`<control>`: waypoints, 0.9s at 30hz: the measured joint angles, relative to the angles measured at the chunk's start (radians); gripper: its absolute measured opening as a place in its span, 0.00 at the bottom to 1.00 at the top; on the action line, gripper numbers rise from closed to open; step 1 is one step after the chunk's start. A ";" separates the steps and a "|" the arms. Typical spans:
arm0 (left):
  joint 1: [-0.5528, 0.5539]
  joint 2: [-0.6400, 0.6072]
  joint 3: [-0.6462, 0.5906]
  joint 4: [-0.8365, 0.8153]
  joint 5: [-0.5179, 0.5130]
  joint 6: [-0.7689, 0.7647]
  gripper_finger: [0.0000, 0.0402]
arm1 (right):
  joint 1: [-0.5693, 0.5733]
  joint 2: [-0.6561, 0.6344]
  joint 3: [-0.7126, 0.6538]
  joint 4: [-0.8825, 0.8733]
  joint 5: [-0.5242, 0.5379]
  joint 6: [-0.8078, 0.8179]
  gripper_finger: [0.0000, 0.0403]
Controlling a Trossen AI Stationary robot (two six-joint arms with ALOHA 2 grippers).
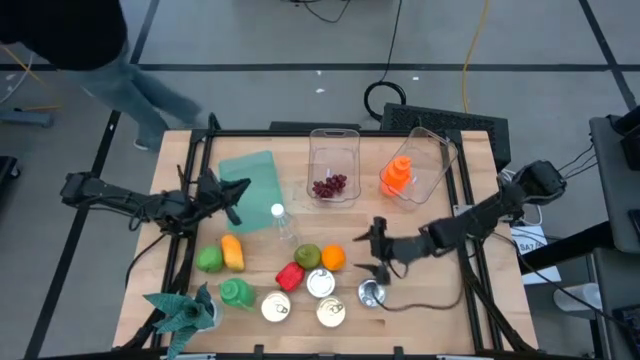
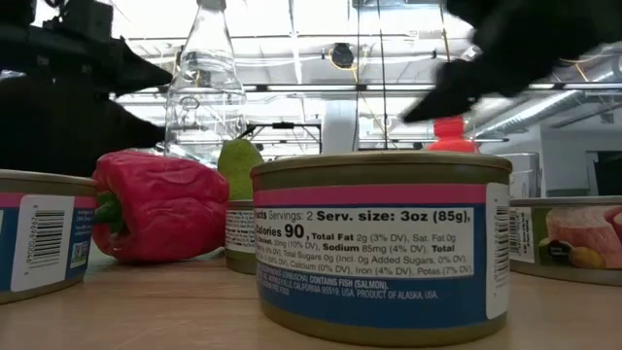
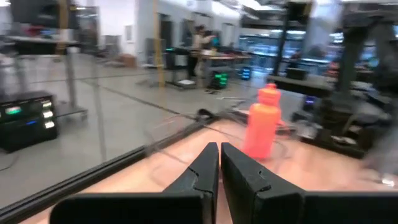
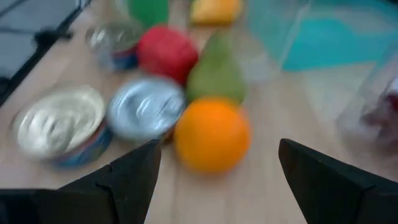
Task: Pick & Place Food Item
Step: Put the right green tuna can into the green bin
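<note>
while right gripper (image 4: 214, 171) jaws gape, round glossy orange (image 4: 212, 134) beside tins, left gripper (image 3: 219, 163) clenched empty

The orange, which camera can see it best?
The right wrist view: the orange sits big and whole just ahead of the open right gripper. The high view shows it small, beside the pear. The low view and left wrist view do not show it.
</note>
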 joint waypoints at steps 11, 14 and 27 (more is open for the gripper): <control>0.019 0.027 0.000 -0.023 -0.018 0.001 0.06 | -0.191 0.000 0.224 0.202 -0.207 -0.371 0.80; 0.023 0.027 0.000 -0.022 -0.018 -0.017 0.06 | -0.255 0.000 0.289 0.199 -0.348 -0.321 0.83; -0.036 0.025 0.000 0.084 0.340 0.042 0.06 | -0.536 0.116 0.346 0.237 -0.813 -0.155 0.88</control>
